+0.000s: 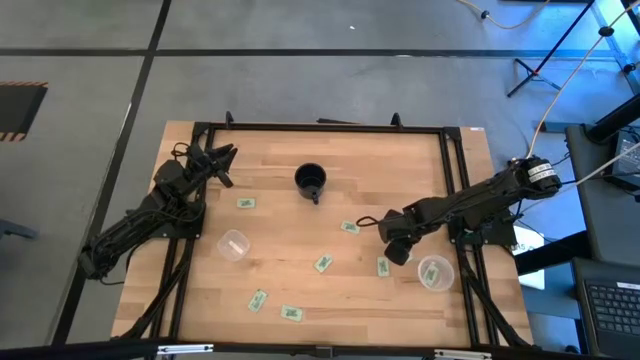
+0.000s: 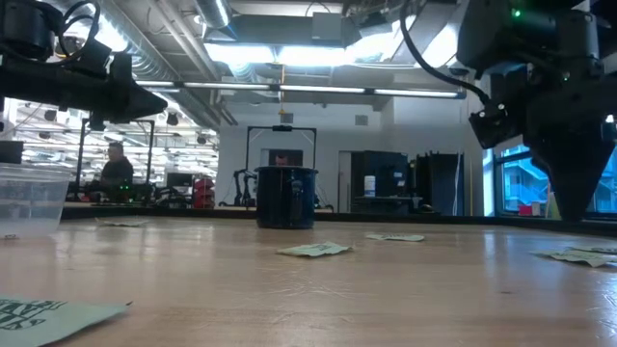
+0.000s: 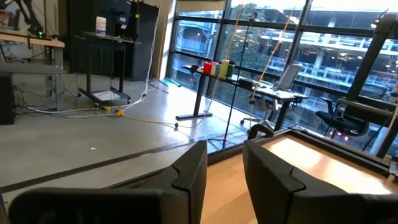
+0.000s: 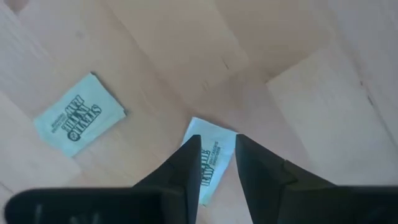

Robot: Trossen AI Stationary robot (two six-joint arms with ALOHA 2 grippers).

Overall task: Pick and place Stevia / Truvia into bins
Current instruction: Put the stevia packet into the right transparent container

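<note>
Several pale green Stevia sachets lie scattered on the wooden table [image 1: 300, 225], among them ones at mid-left [image 1: 245, 203], centre [image 1: 349, 227] and front [image 1: 291, 313]. My right gripper [image 1: 393, 253] points straight down, hanging just above the table [image 2: 576, 214]. In the right wrist view its narrowly open fingers [image 4: 216, 142] frame one sachet [image 4: 208, 129] lying flat below, and another sachet [image 4: 79, 116] lies beside it. One clear cup [image 1: 233, 244] stands left of centre. The other clear cup [image 1: 435, 271] stands at the front right with something green inside. My left gripper [image 1: 228, 153] waits raised at the back left, open and empty [image 3: 224, 146].
A black mug [image 1: 311, 180] with a handle stands at the back centre of the table [image 2: 285, 198]. A black frame runs around the table edges. In the low view the left cup [image 2: 24, 198] shows at the far left, and a person sits far off in the room behind.
</note>
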